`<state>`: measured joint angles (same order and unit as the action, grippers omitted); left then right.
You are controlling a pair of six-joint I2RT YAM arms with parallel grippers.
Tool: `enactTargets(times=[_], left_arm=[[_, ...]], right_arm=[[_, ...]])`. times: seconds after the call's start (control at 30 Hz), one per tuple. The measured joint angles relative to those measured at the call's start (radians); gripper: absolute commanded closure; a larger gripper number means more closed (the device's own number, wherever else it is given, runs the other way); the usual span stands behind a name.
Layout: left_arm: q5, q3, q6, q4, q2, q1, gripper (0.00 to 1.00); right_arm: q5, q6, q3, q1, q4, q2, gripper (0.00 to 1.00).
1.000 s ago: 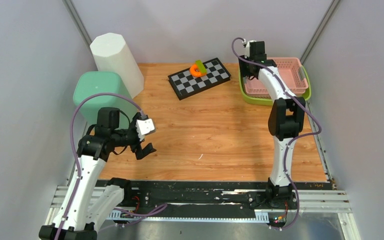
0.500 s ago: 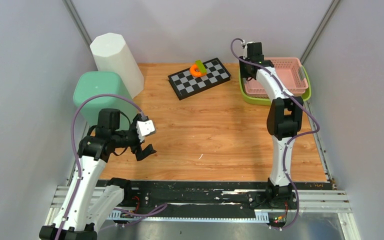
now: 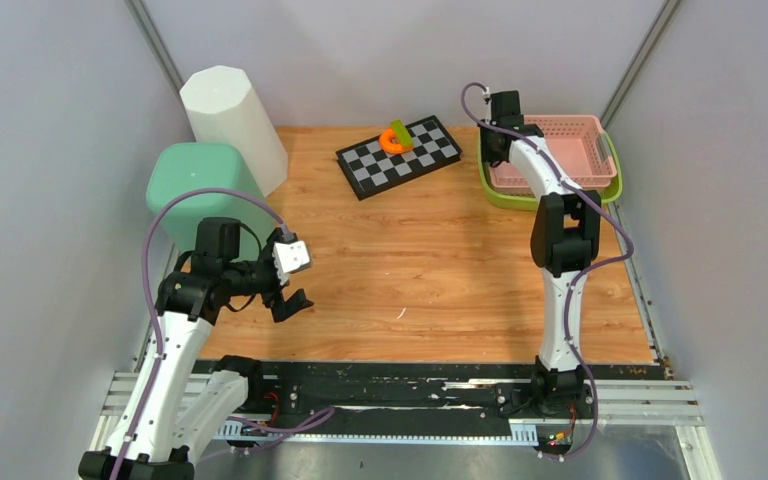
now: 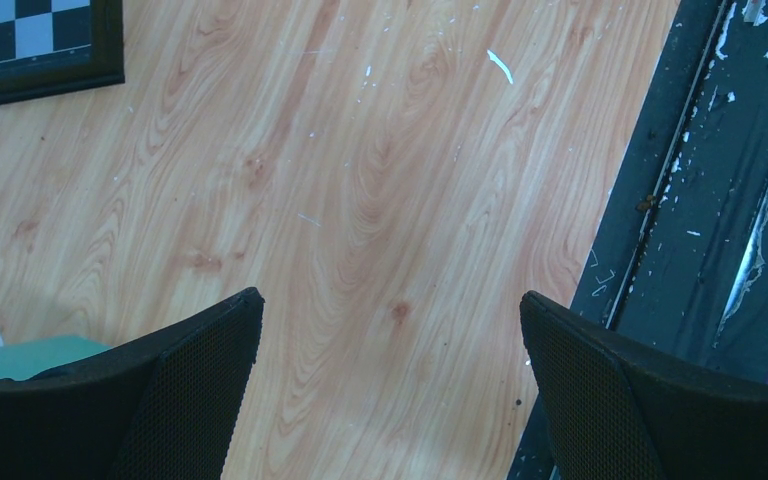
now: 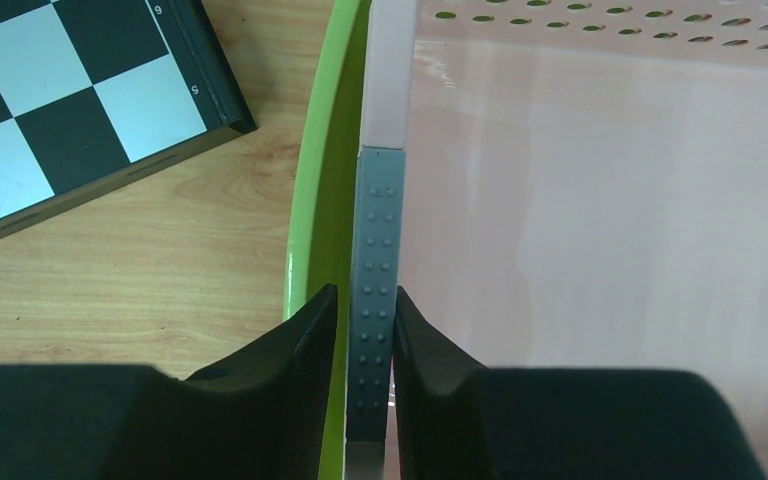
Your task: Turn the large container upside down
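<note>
Bench (image 3: pixel 440 270) count: two tall bins, being one white bin (image 3: pixel 232 125) and one mint bin (image 3: pixel 195 190); one chessboard (image 3: pixel 405 160); one orange ring (image 3: pixel 391 144); one pink basket (image 3: pixel 585 150); one green tray (image 3: pixel 518 201).

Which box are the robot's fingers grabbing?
The pink basket, sitting inside the green tray. The right fingers pinch its rim, while the white bin and mint bin stand far away, untouched.

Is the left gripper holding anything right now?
No, the left gripper stands wide open above the wooden table, with nothing between its fingers.
</note>
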<state>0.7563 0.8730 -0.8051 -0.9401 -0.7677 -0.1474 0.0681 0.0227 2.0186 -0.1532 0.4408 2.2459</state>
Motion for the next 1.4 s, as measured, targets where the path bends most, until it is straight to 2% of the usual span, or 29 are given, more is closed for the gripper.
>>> enactTargets(times=[0.33,0.67,0.97,1.27,1.4], left_arm=[[0.001,0.0,-0.007,0.0,-0.001,0.0,0.0],[0.001,0.0,-0.011,-0.001,-0.003,0.0,0.0],[0.002,0.0,-0.013,-0.006,-0.003,0.0,0.0],[0.003,0.0,-0.016,-0.007,-0.003,0.0,0.0],[0.004,0.0,-0.018,-0.007,-0.003,0.0,0.0]], right_arm=[[0.011,0.021,0.0,0.0,0.0,0.0,0.62],[0.01,0.045,0.0,0.0,0.0,-0.001,0.7],[0.009,0.05,0.0,0.0,0.001,-0.014,0.69],[0.014,0.049,0.0,0.001,0.002,-0.029,0.96],[0.015,0.051,0.0,0.001,0.002,-0.029,0.97]])
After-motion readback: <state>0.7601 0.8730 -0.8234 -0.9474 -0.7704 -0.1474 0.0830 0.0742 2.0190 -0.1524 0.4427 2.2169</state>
